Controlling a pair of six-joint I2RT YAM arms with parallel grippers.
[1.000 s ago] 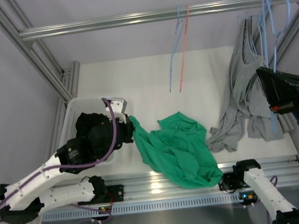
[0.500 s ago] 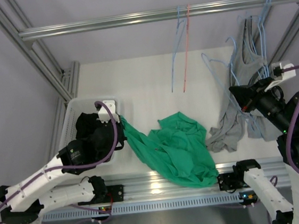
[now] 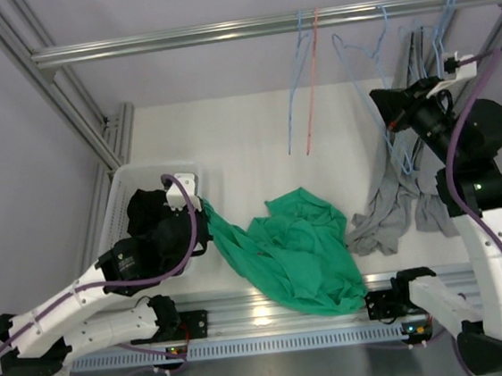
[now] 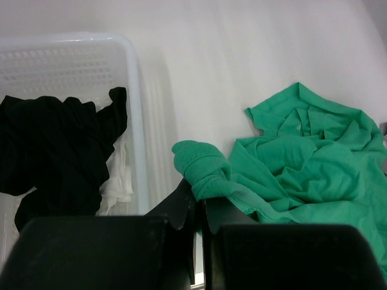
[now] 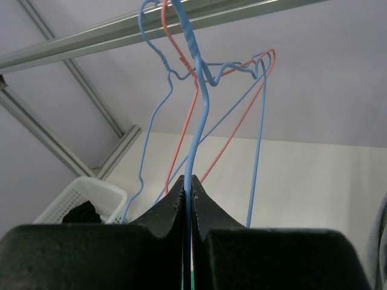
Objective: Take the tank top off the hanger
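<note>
The left hand (image 4: pixel 196 202) is pinched shut on 1 bunched edge of the green tank top (image 3: pixel 302 250). The rest of the top lies crumpled on the desk (image 3: pixel 244 126) off to that hand's right, with no hanger in it that I can see. My guess is that the grip is there to drag the top toward the white basket (image 4: pixel 136 90) just to the hand's left, where some black clothing (image 4: pixel 54 145) sits. The right hand (image 5: pixel 188 184) is raised high, its 2 fingers closed tight on the wire of a bare blue hanger (image 5: pixel 199 109). The wire runs up from the fingertips toward the metal rail (image 3: pixel 173 40) above the hand. I can't tell whether its hook is over the rail. Held like that, I'd judge the emptied hanger is being parked up there, clear of the desk. Grey garments (image 3: pixel 388 214) hang just beside and below that hand, probably next in line.
</note>
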